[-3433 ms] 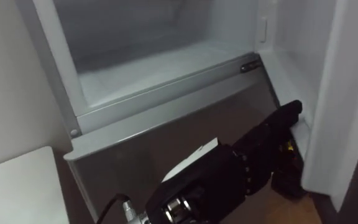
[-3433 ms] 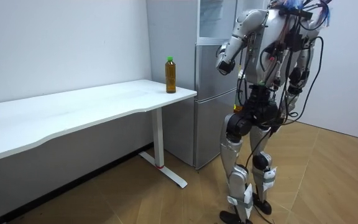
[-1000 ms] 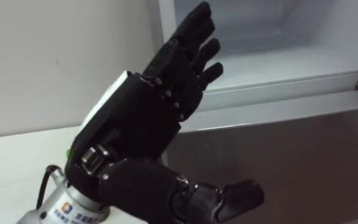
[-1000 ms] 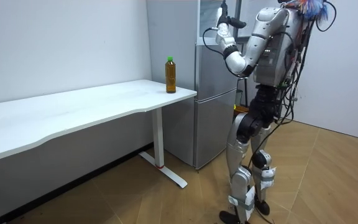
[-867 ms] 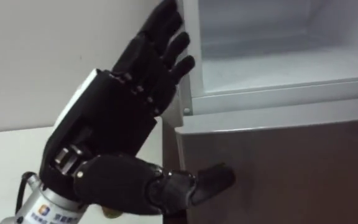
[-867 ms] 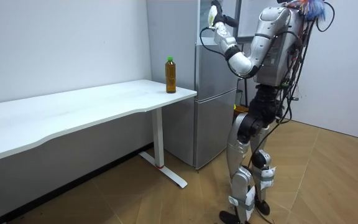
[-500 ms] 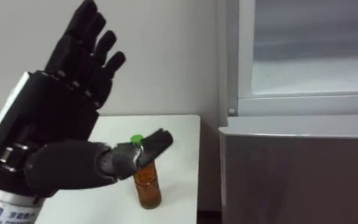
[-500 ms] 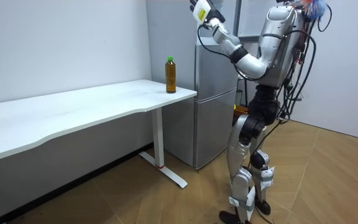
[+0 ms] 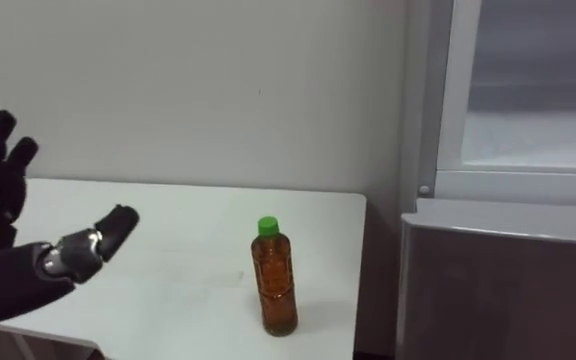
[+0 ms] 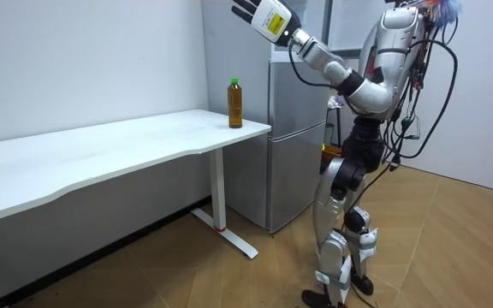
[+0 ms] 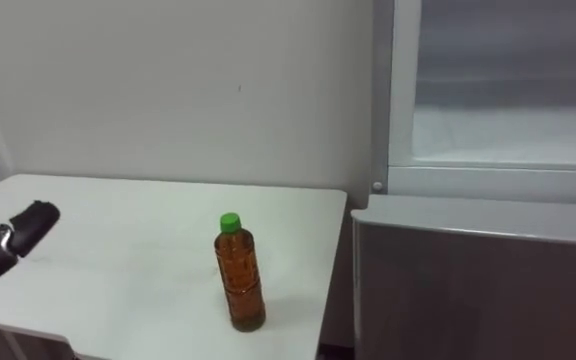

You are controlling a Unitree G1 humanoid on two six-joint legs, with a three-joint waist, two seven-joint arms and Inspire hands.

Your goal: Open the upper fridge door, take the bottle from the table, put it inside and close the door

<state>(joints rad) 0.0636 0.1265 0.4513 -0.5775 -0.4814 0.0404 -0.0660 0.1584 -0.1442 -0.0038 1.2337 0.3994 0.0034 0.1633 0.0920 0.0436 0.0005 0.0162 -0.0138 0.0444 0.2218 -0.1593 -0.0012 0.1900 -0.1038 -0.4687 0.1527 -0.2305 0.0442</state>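
Bottle [image 9: 277, 280]: upright on the table [image 9: 168, 290], near its fridge-side end, untouched.
Left hand [image 9: 8, 275]: raised, fingers straight and spread, holding nothing.
Relation: the bottle stands to the hand's right and lower, well apart. Its long axis is vertical, so a side grasp looks apt.
Fridge [image 9: 528, 140]: upper compartment open, just right of the table.
Change: the hand has swung left off the bottle's line and the head has turned. The bottle is unmoved.

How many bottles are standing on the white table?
1. The green-capped bottle stands upright on the table, near its end beside the fridge. None seems hidden.
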